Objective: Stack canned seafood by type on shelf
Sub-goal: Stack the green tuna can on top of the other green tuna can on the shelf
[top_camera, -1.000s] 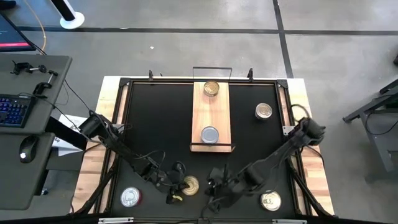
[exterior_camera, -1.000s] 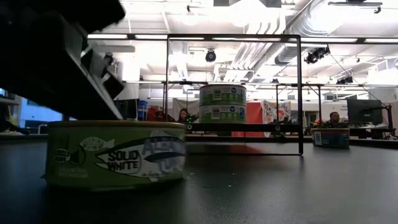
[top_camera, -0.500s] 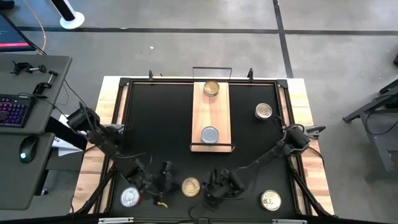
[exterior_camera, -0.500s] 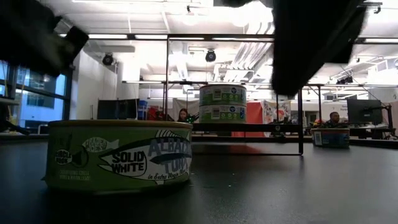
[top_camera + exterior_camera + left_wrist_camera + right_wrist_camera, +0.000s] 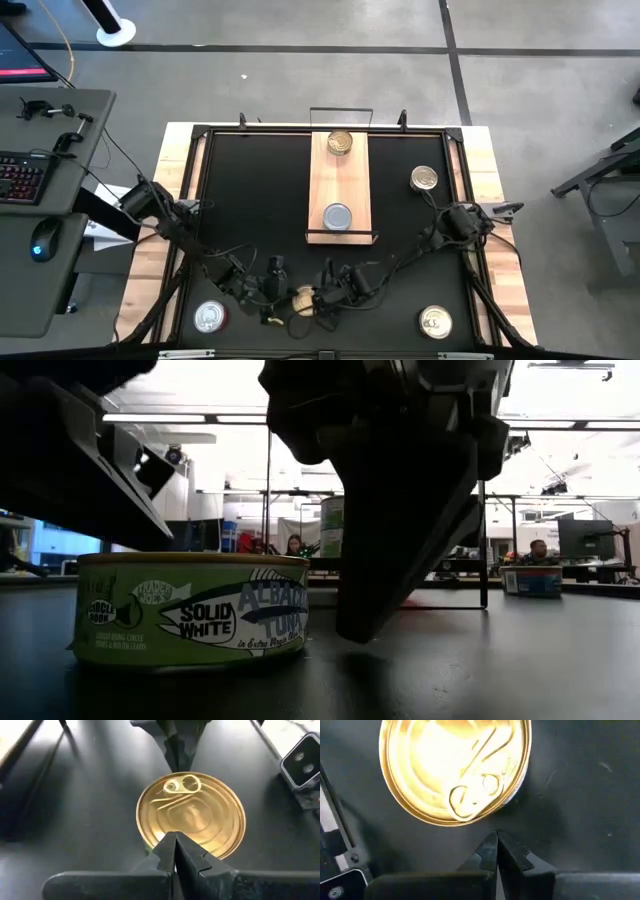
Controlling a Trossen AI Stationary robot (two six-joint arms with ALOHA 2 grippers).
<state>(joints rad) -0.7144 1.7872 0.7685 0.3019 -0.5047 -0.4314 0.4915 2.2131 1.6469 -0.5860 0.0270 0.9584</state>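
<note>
From where I stood, the right gripper [image 5: 322, 297] had edged in closer within the last second and now sat just beside the gold-lidded tuna can [image 5: 303, 299], its fingers [image 5: 496, 851] pressed tight together and holding nothing. The left gripper [image 5: 280, 297], which had drawn off toward the silver-lidded can [image 5: 209, 317] a moment before, was back at the can's other side, fingers likewise pinched shut and empty. So the can sat on the black tabletop [image 5: 250, 200] between two closed tips, near the front edge, well apart from the shelf [image 5: 339, 185]. On that plank gold-lidded and silver-lidded tins [image 5: 338, 216] sat at opposite ends, one end holding a stack of two, unchanged. To me it looked like both arms were nudging or squaring the can rather than gripping it, so stacking had barely begun, with two more tins [image 5: 424, 179] [image 5: 435, 321] waiting on the right
</note>
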